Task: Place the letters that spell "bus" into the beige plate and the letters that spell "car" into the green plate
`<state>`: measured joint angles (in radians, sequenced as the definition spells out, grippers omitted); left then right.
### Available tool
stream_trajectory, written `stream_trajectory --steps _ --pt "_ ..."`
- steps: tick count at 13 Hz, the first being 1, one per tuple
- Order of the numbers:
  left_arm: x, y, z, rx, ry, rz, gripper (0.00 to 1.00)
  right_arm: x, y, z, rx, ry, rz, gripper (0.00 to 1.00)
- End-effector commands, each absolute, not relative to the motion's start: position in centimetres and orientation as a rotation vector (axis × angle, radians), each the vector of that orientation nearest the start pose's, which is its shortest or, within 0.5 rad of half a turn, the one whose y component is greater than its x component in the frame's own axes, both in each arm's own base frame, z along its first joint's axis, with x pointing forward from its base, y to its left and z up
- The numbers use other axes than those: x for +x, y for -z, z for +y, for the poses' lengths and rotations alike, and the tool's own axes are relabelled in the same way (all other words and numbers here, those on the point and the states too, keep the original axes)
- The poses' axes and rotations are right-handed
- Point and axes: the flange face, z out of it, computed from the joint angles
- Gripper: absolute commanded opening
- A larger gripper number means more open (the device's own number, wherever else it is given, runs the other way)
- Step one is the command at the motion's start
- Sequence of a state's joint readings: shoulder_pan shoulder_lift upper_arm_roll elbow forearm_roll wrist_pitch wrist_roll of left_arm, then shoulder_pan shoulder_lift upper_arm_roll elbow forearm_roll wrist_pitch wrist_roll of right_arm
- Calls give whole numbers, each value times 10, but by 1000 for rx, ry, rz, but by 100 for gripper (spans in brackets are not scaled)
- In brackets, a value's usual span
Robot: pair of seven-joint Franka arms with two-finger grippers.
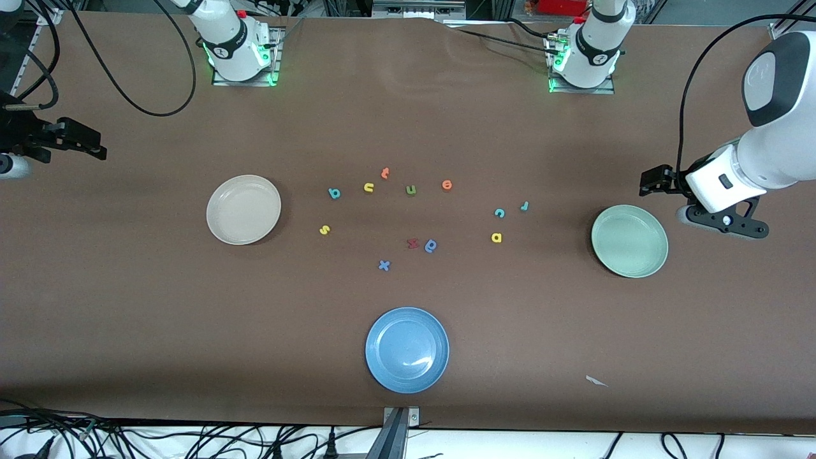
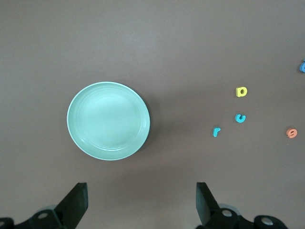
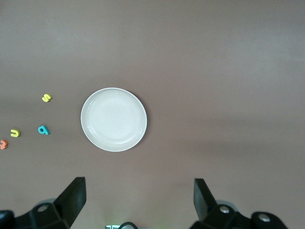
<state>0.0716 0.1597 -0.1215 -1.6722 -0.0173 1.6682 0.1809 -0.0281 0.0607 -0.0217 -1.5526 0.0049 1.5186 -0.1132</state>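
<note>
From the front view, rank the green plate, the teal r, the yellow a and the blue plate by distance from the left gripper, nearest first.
Left gripper, jaws open, hangs at the left arm's end of the table.
1. Green plate, just beside it.
2. Teal r, toward the table's middle.
3. Yellow a, a little past the r.
4. Blue plate, nearest the front camera.

My left gripper [image 2: 140, 205] hangs over the brown table [image 2: 190, 38] with its two fingers [image 2: 76, 202] spread wide, and nothing is between them. Ahead of my fingers lies the green plate [image 2: 108, 120], flat on the table, with nothing in it. Well apart from the plate, to one side of my hand, three small letters lie close together but not touching: the teal-blue "r" [image 2: 216, 131], the teal "c" [image 2: 240, 118] and the yellow "a" [image 2: 242, 91]. Farther from my hand on that side lies an orange letter [image 2: 291, 133], and a blue letter [image 2: 302, 67] is cut by the edge.
</note>
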Motion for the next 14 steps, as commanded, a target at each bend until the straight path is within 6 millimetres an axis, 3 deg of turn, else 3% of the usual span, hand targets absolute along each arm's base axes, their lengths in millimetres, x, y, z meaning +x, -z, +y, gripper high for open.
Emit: stream_trajectory --steps 1,14 --pt "595 -495 -30 -3191 -254 377 100 566 -598 -36 -3059 -134 -63 100" --pt "596 -496 -33 -3191 -252 370 100 567 -600 -33 -3092 -119 -81 100"
